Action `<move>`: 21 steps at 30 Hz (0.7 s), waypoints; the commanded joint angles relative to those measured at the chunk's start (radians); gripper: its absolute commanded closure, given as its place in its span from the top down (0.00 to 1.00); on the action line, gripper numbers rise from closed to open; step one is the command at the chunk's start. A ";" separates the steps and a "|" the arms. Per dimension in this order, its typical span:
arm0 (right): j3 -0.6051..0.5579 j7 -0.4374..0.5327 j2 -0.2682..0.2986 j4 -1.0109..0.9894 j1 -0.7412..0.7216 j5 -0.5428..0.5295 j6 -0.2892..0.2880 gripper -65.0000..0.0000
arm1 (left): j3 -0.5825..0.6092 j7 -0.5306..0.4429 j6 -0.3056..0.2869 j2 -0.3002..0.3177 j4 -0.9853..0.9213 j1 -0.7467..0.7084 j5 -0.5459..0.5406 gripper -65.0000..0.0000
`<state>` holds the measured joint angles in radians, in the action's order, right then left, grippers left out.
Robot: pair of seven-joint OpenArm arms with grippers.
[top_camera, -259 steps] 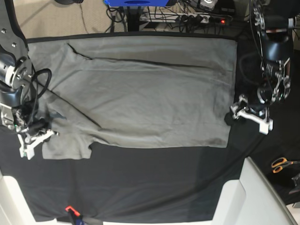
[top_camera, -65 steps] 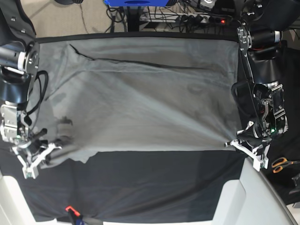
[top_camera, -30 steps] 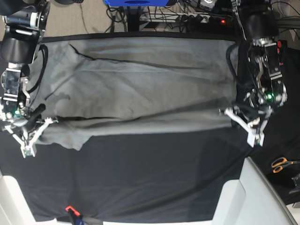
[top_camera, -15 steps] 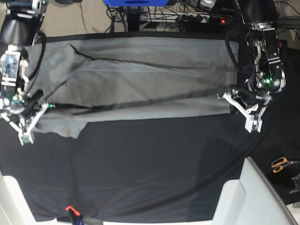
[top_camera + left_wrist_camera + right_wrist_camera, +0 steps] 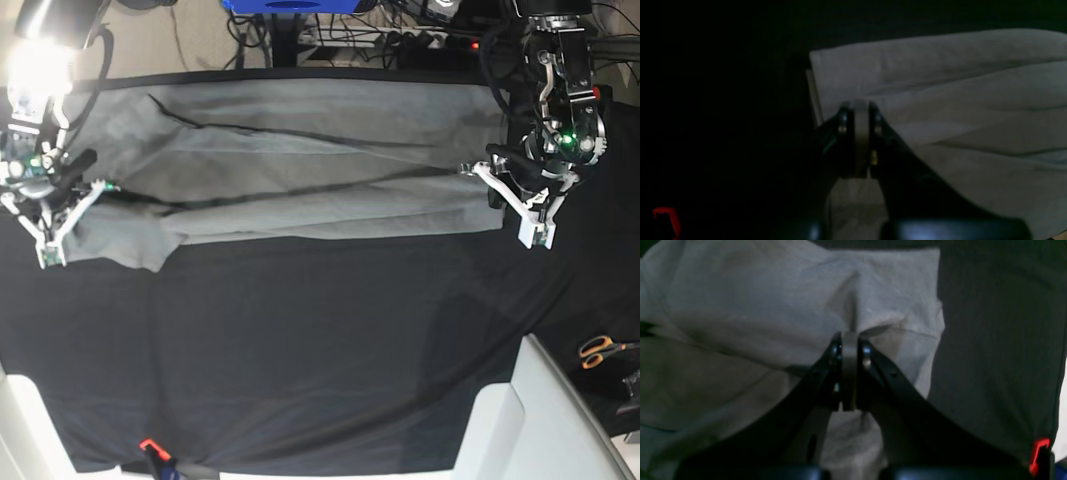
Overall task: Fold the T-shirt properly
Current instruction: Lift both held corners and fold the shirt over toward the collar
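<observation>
Left wrist: left gripper [image 5: 856, 113] pinched on the shirt [image 5: 957, 110] hem corner, dim view; keep the pinch tight and carry level.

Right wrist: right gripper [image 5: 849, 351] pinching a bunched fold near the sleeve end; match the other arm's pace so the edge lands straight.

Base: shirt along the far edge of the black cloth [image 5: 320, 350], near half doubled over. No readable writing or labels anywhere.

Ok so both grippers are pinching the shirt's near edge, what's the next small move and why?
Probably carry the pinched edge a little further toward the far edge, then lower it. The left gripper and right gripper are both shut on the T-shirt, and the folded-over near edge hasn't yet reached the far edge along the black table cloth.
</observation>
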<state>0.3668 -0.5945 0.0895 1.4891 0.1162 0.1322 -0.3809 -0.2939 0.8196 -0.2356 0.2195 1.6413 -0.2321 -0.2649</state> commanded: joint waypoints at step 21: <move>0.014 0.014 -0.032 0.103 0.132 -0.006 0.006 0.00 | -0.005 -0.019 -0.001 0.013 0.087 -0.108 0.002 0.00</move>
<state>0.3779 -0.5957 0.0494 1.5696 0.2535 0.1310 -0.3809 -0.2924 0.8200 -0.2359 0.2218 1.7096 -0.3397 -0.2615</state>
